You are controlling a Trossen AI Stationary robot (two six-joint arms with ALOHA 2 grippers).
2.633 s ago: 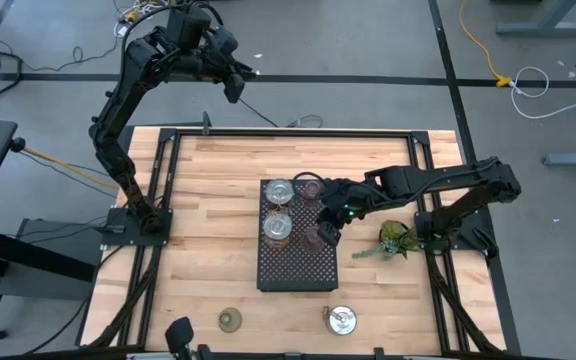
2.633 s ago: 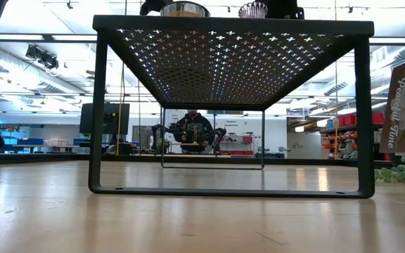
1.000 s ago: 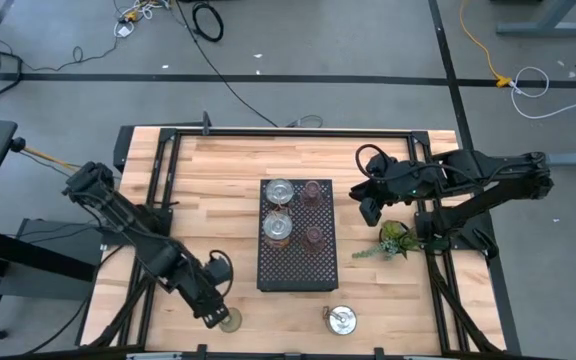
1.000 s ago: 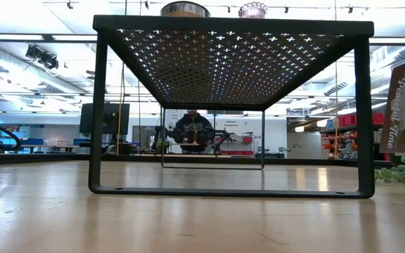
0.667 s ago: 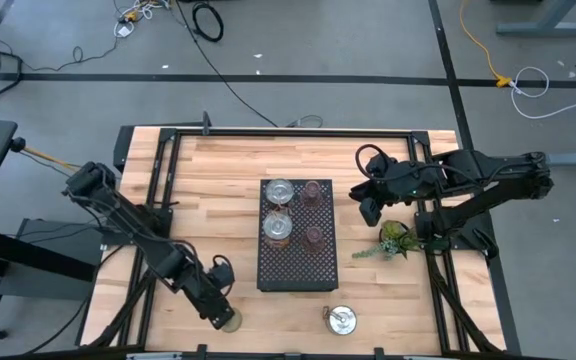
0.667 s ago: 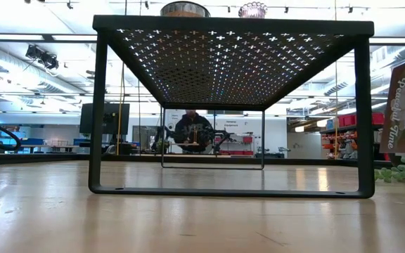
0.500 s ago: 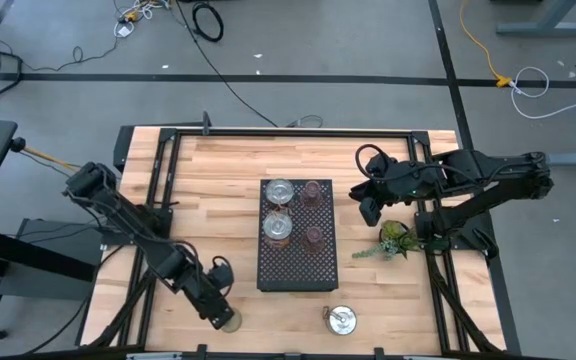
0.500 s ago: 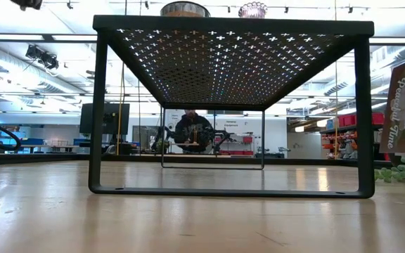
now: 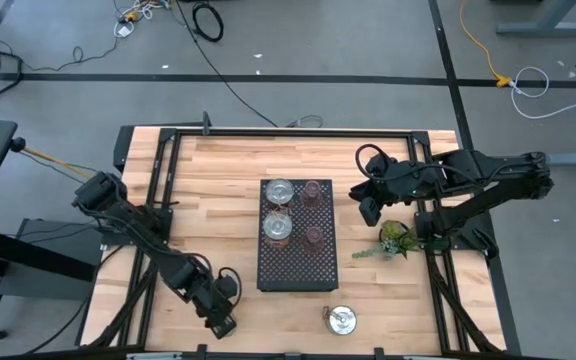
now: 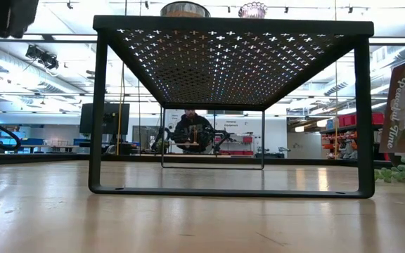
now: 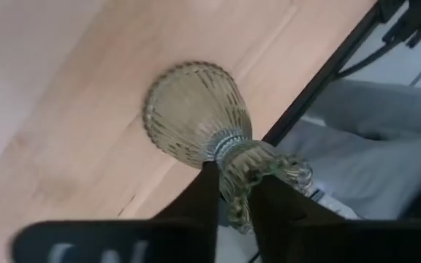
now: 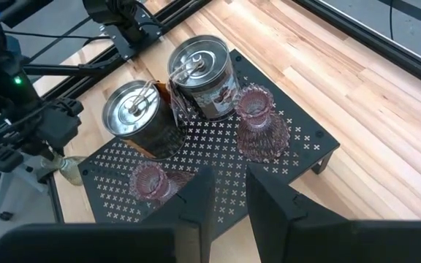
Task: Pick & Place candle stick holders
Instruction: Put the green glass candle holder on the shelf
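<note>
Black perforated tray (image 9: 298,262) mid-table, green plant sprig (image 9: 395,240) beside it, a seated person (image 10: 192,130) beyond.

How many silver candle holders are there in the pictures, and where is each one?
3. Two silver holders stand on the black tray, one behind the other. A third stands on the table near its front edge.

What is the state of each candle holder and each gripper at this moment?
Olive-green glass holder: gripped at its neck by left gripper.
Two silvery round holders: upright on black perforated tray.
Two pink glass vase-shaped holders: upright on that tray.
Third silvery holder: on wooden table, ungripped.
Right gripper: open, empty, right of tray.
</note>
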